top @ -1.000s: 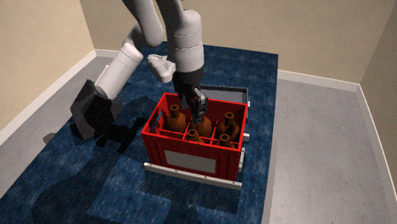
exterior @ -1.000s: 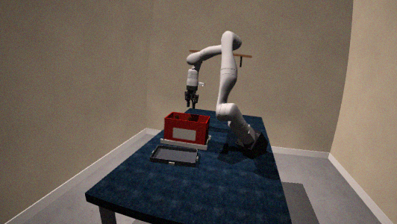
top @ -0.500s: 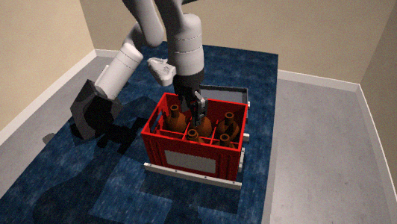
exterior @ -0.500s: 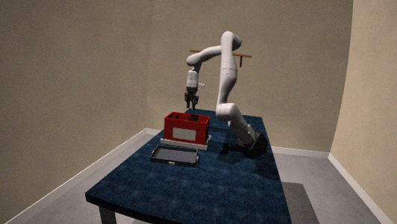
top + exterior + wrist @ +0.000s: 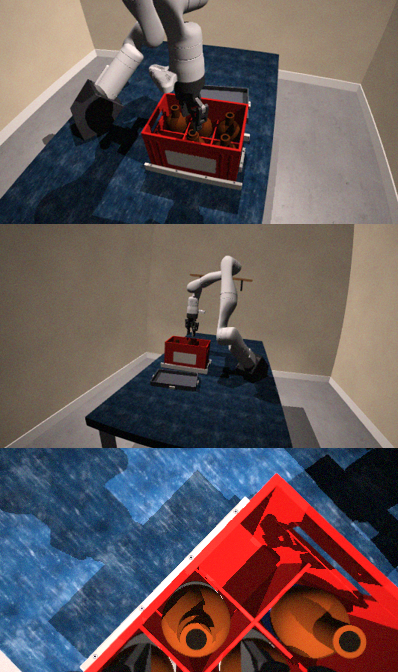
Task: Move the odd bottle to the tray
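Note:
The red crate (image 5: 154, 149) (image 5: 169, 355) (image 5: 276, 485) holds five brown bottles. The back row has a left bottle (image 5: 176, 121) (image 5: 295, 623), a middle bottle (image 5: 206, 128) and a right bottle (image 5: 229, 126). The front row has a middle bottle (image 5: 193, 136) (image 5: 220, 613) and a right bottle (image 5: 225, 139). The front left compartment is empty. I cannot tell which neck differs. My gripper (image 5: 194, 119) (image 5: 191, 334) (image 5: 195, 662) is open and empty, pointing down around the crate's middle; it hides the back middle bottle's neck. The grey tray (image 5: 226, 96) (image 5: 174, 378) is empty.
A white bar (image 5: 192, 176) (image 5: 185, 368) (image 5: 167, 582) runs along one long side of the crate. Small white blocks stand at its right end in the top view. The arm's base (image 5: 91, 112) (image 5: 254, 367) stands left of the crate in the top view.

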`<action>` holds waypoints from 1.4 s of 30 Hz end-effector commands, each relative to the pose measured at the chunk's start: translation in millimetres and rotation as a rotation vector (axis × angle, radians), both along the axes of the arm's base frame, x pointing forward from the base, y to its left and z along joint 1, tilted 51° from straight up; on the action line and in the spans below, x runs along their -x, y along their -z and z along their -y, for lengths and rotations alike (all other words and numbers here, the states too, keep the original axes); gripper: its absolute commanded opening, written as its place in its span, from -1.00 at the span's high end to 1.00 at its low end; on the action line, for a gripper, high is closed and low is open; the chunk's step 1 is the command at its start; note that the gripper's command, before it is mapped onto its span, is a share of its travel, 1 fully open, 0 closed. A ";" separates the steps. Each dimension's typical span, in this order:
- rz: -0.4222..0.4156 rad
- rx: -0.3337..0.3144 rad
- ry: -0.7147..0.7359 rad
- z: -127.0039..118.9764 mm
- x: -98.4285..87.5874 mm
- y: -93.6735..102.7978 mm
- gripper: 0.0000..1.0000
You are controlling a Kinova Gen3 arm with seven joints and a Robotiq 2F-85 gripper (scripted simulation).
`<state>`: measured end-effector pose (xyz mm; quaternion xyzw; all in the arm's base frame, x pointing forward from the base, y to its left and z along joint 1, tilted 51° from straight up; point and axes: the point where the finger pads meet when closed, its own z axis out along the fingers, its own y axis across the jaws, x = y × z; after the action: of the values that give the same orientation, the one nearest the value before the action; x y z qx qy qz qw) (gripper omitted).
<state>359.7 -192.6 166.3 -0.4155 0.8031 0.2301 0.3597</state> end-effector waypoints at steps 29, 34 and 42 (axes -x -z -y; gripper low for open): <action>0.000 -0.001 -0.002 -12.2 -6.8 10.7 -0.27; 0.000 -0.001 -0.002 -12.2 -6.8 10.7 -0.27; 0.000 -0.001 -0.002 -12.2 -6.8 10.7 -0.27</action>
<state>366.4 -179.8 155.4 -0.4167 0.8022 0.2313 0.3596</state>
